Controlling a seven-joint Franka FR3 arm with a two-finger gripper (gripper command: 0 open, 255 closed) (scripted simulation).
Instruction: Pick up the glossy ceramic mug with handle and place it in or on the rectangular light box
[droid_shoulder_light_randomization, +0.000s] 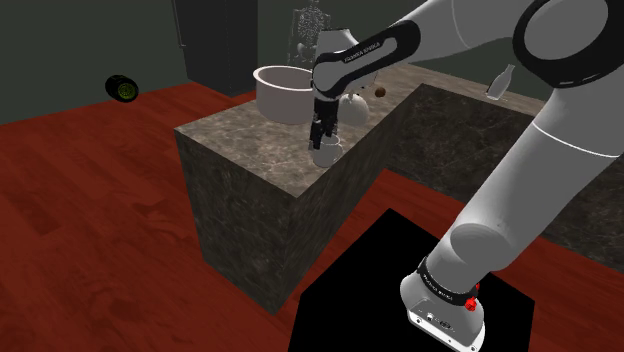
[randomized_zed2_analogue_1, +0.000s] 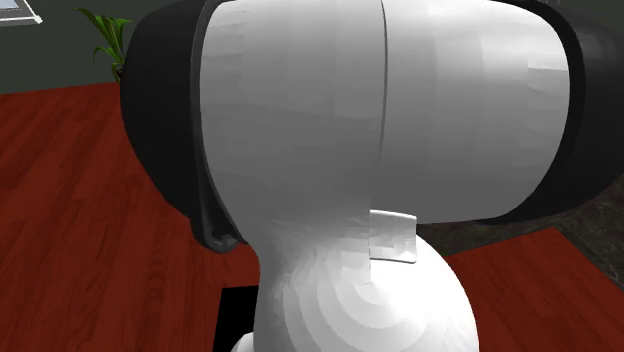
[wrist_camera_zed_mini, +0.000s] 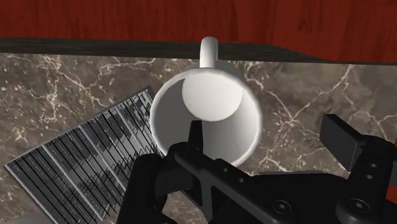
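The white arm is the biggest thing: 1 rounded joint with a dark collar crowds the second exterior view, and in the shoulder view it sweeps from the lower right up and over to the centre. Its forearm carries small lettering that reads FRANKA EMIKA. A band near the base has writing too small to read.

The red wood floor spreads across the left of the shoulder view. The L-shaped marble counter occupies the middle, and the black stand sits in its notch at the lower centre.

On the counter, upper centre, stands a wide white tub, with a round white vessel just to its right. In the wrist view a grey slatted panel lies flat beside the mug.

The white mug stands upright at the counter's front edge, just where the notch begins, well apart from the tub. In the wrist view its handle points at that edge, with floor beyond. Bare marble lies open on its left in the shoulder view.

The gripper hangs right over the mug, fingers spread: 1 tip sits over the near rim, the other stands outside the wall, clasping nothing.

A pale bottle stands at the upper right, and a potted plant shows at the second exterior view's upper left.
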